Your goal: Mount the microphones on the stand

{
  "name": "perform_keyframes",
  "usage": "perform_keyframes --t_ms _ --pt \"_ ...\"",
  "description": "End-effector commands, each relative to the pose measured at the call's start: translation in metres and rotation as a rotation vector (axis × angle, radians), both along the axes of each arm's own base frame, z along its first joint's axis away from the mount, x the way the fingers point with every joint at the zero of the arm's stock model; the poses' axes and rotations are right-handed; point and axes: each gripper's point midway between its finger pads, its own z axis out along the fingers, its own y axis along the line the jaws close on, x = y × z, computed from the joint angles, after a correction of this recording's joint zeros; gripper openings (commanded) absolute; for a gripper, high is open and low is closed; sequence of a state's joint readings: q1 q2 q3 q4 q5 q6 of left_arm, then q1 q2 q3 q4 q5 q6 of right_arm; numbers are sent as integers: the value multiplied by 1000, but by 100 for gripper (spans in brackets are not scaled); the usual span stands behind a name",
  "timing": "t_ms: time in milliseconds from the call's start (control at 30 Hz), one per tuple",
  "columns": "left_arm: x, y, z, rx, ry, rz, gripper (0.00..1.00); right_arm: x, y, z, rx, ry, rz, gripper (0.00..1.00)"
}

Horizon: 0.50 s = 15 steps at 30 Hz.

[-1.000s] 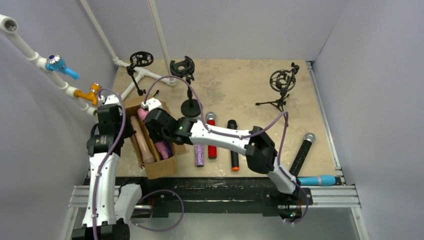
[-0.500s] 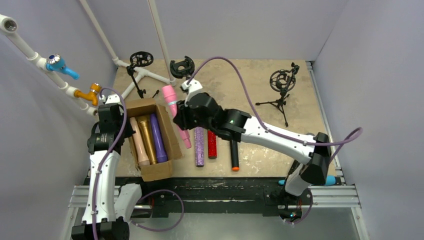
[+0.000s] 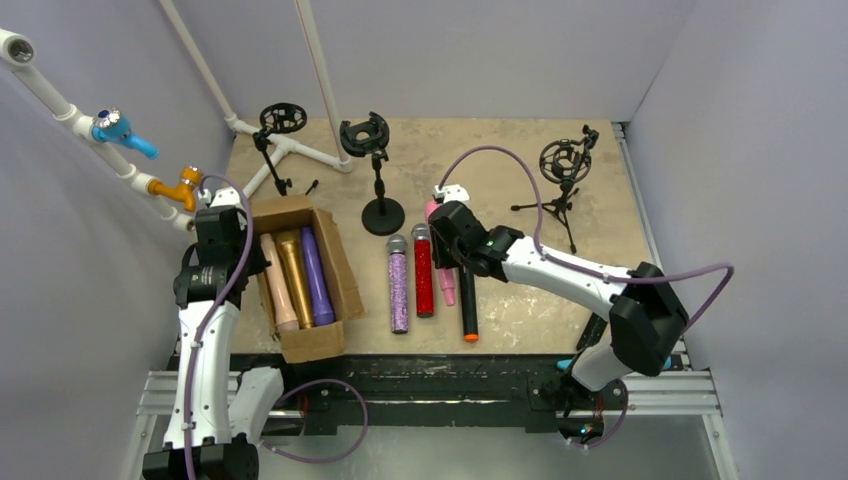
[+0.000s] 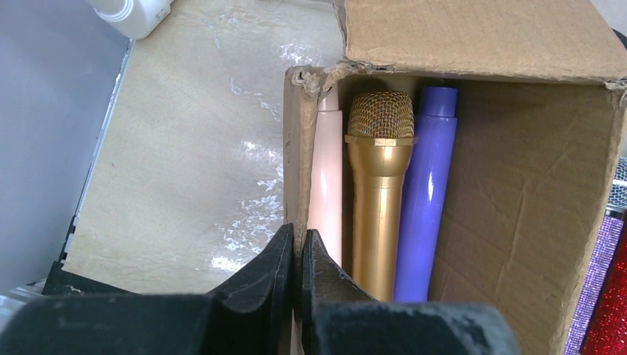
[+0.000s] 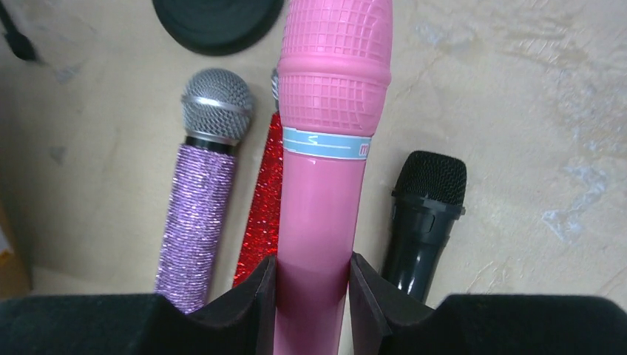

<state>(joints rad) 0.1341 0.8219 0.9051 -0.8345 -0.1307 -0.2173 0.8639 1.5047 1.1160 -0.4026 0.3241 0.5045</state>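
Note:
My right gripper point(image 5: 312, 274) is shut on a pink microphone point(image 5: 325, 148) and holds it over the row lying on the table, between a red glitter microphone point(image 5: 260, 200) and a black one point(image 5: 423, 211). A purple glitter microphone point(image 5: 198, 207) lies to the left. In the top view the pink microphone point(image 3: 447, 285) hangs under my right gripper point(image 3: 447, 237). My left gripper point(image 4: 297, 244) is shut on the left wall of a cardboard box point(image 4: 517, 185) that holds pale pink, gold point(image 4: 378, 200) and purple microphones. A round-base stand point(image 3: 378, 170) is just beyond the row.
A tripod stand point(image 3: 560, 178) is at the back right and a third stand point(image 3: 276, 140) at the back left by white pipes point(image 3: 300, 150). The box point(image 3: 346, 272) sits at the left. A blue microphone end point(image 3: 566, 364) peeks out under the right arm.
My right gripper has lifted the pink microphone out of the box and carried it right, over the row of microphones. The left arm has stayed on the box wall.

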Motion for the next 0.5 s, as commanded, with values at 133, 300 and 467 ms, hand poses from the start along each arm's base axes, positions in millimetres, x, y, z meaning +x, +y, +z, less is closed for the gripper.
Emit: perform_keyframes --t_ms 133,300,467 --pt "15 -6 39 -5 -143 -37 0 15 5 -47 -40 28 -66 0" --pt "15 -9 39 -12 -148 -51 0 24 7 -64 -61 48 -82 0" --pt "15 -12 40 -18 -159 -74 0 27 14 -79 -78 78 -71 2"
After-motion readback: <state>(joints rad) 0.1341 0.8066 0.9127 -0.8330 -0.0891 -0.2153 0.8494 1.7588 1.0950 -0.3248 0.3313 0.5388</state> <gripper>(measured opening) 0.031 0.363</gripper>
